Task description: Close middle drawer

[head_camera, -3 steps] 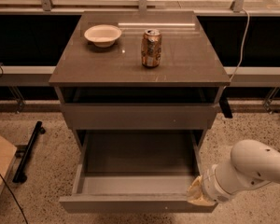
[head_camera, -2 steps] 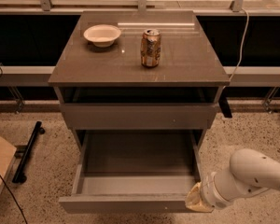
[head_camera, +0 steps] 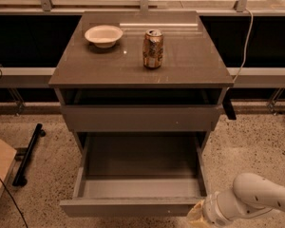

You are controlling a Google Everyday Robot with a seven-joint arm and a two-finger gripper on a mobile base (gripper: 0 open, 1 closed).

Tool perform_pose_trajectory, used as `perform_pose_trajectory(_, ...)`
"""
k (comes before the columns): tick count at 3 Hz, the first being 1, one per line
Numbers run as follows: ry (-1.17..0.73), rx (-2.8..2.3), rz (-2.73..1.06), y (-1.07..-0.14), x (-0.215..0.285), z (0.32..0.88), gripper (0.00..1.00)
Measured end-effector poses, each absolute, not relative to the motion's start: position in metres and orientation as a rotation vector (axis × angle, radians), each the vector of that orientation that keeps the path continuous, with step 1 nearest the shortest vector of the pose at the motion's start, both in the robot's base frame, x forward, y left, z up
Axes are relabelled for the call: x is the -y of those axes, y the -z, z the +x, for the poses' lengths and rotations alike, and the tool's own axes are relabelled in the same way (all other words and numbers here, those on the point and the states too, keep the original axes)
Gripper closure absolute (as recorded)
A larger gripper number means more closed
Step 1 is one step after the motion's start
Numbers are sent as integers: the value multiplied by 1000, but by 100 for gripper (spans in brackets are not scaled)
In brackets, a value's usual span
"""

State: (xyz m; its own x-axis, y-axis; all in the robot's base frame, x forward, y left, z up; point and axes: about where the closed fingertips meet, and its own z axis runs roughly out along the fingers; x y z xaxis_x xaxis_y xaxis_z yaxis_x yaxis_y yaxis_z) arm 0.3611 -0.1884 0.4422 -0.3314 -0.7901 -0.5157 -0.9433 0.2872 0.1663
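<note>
The middle drawer (head_camera: 142, 161) is pulled far out of the grey-brown cabinet, and its plain grey inside is empty. Its flat front (head_camera: 133, 207) lies near the bottom edge of the camera view. My gripper (head_camera: 197, 217) is at the bottom right, just beside the right end of that front and partly cut off by the frame edge. The white arm (head_camera: 256, 201) reaches in from the right. The uppermost drawer front (head_camera: 140, 118) stands slightly out above the open drawer.
A white bowl (head_camera: 103, 34) and a drink can (head_camera: 152, 49) stand on the cabinet top (head_camera: 194, 61). A cardboard box (head_camera: 0, 170) and a black bar (head_camera: 28, 153) lie on the floor at the left. A cable (head_camera: 247, 27) hangs at the right.
My gripper and arm have moved down and slightly left along the right end of the drawer front. The drawer has not visibly moved.
</note>
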Motion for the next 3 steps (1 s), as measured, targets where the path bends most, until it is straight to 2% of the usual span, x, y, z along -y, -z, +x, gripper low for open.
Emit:
perform_pose_trajectory(2, -591, -2251, -1540, -434, 186, 369, 100)
perform_pose_trajectory(3, -531, -2201, -1484, -416, 181, 398, 100)
